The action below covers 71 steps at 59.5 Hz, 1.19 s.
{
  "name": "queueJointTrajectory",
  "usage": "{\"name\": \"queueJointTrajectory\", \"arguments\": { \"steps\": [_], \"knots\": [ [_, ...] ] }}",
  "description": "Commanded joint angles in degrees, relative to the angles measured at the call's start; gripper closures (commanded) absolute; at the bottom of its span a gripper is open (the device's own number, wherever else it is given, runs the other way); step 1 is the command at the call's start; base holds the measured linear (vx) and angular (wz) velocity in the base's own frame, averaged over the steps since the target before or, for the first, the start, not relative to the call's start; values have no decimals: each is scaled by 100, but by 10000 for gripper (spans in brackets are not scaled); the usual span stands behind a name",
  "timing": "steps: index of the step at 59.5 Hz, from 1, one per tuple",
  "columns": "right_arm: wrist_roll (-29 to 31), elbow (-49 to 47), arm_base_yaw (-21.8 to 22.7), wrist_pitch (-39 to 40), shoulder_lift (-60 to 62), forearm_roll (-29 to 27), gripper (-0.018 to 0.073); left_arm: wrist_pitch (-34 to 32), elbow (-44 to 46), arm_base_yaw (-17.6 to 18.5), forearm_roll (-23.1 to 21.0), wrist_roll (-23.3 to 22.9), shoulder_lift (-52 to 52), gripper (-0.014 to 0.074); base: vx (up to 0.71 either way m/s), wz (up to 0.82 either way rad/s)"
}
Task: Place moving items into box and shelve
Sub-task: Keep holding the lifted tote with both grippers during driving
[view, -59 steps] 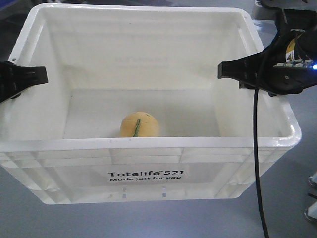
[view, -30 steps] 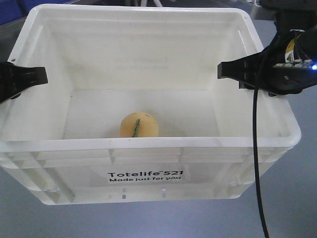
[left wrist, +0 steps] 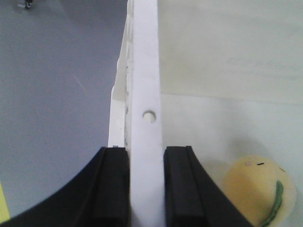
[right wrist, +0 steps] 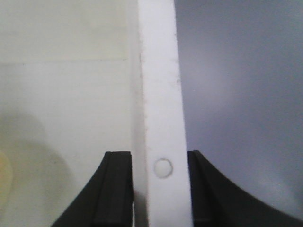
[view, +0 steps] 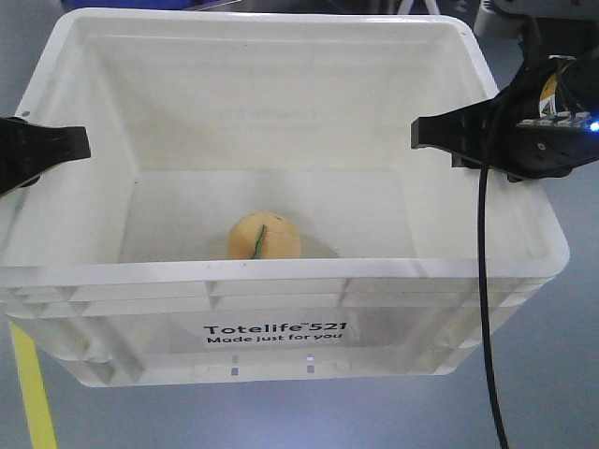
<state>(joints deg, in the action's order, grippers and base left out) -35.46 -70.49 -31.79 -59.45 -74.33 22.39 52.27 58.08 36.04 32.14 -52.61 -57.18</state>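
The left hand (left wrist: pixel 145 158) and right hand (right wrist: pixel 160 163) each clamp narrowly on opposite side rims of the box (view: pixel 281 269).

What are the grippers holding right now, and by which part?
Both hold the white crate by its top rim: the left gripper clamps the left side rim, the right gripper the right side rim.

Box (view: pixel 299 271) open on top; inside, only the orange plush toy (view: pixel 264 236) obstructs
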Motion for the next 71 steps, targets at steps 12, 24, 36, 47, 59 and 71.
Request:
{"name": "queueJointTrajectory", "arguments": {
  "steps": [12,24,36,47,59,71],
  "knots": [
    [9,-274,29,457,225,323,477,-778,261,20,402,-49,150,435,-8,47],
    [9,-274,29,457,225,323,477,-778,261,20,402,-49,150,435,-9,47],
    [9,-274,29,457,225,323,477,-778,261,20,402,-49,150,435,-10,46],
    [9,-274,29,457,225,323,477,-778,261,20,402,-49,150,435,-10,45],
    [9,-274,29,457,225,323,477,-778,261,20,402,-49,150,435,-9,42],
    [9,-274,29,457,225,323,477,-778,261,20,402,-49,150,435,-7,36]
  ]
}}
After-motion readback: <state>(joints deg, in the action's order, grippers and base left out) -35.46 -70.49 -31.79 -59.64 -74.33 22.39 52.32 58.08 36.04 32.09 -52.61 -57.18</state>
